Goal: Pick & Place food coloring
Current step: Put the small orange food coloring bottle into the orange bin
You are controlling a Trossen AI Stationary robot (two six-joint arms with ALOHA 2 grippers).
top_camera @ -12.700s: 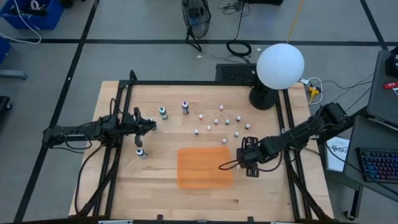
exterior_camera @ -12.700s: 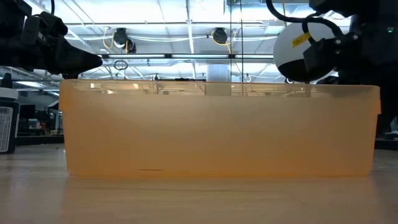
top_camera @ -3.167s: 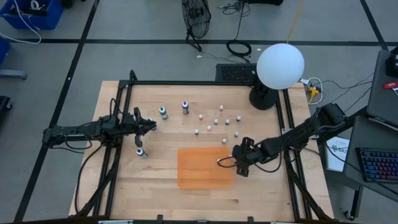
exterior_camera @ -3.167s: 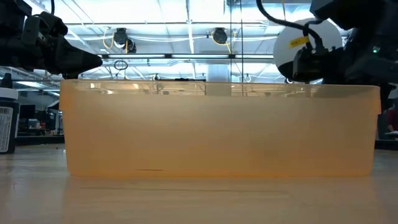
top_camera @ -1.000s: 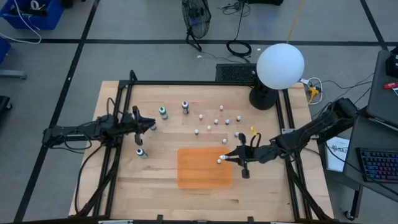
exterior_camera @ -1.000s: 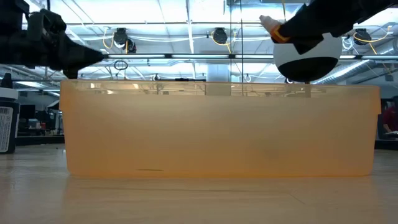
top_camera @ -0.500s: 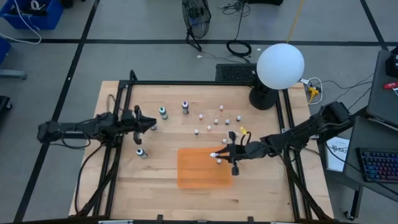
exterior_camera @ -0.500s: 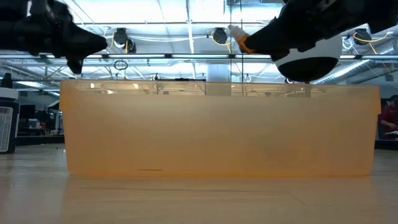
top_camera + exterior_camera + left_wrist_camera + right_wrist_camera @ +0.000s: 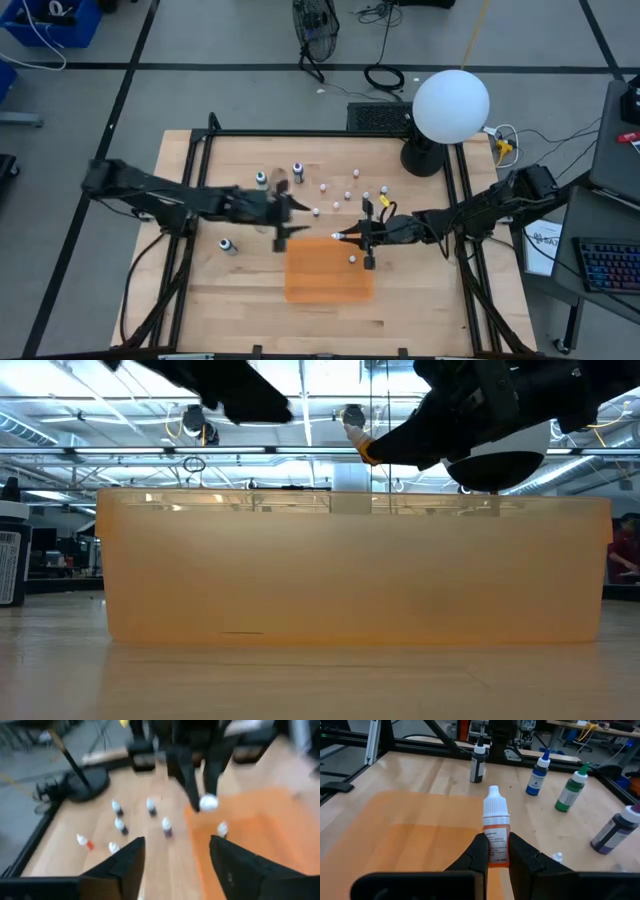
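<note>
My right gripper (image 9: 346, 237) reaches from the table's right over the far edge of the orange tray (image 9: 320, 280), shut on an orange food coloring bottle (image 9: 496, 836) with a white cap (image 9: 352, 418). Other food coloring bottles stand upright on the wood: a teal one (image 9: 261, 179), a purple one (image 9: 298, 172) and a dark one (image 9: 228, 245). In the right wrist view, black (image 9: 478, 762), blue (image 9: 538, 772), green (image 9: 572, 790) and purple (image 9: 615, 830) bottles show. My left gripper (image 9: 283, 215) hangs open by the tray's far left corner, nothing between its fingers (image 9: 125, 865). My right gripper pinches the bottle's orange lower body (image 9: 495, 851) between its two fingers. The fingers come from the table's right and lie along the bottle. The bottle is lifted clear above the tray, its capped end sticking out past the fingertips toward the table's left and tilted upward (image 9: 358, 435).
Small white-capped food coloring bottles stand scattered on the wood beyond the tray. A white globe lamp (image 9: 450, 105) on a dark base stands at the back right. Black frame rails (image 9: 190, 180) run along both table sides. A small white-topped thing (image 9: 353, 258) shows inside the tray.
My left arm has swung fast toward the table's right, from the left rail to the tray's far left corner. My right gripper has carried the orange bottle toward the table's left and a little toward the far edge, over the tray's far edge, still clear of it.
</note>
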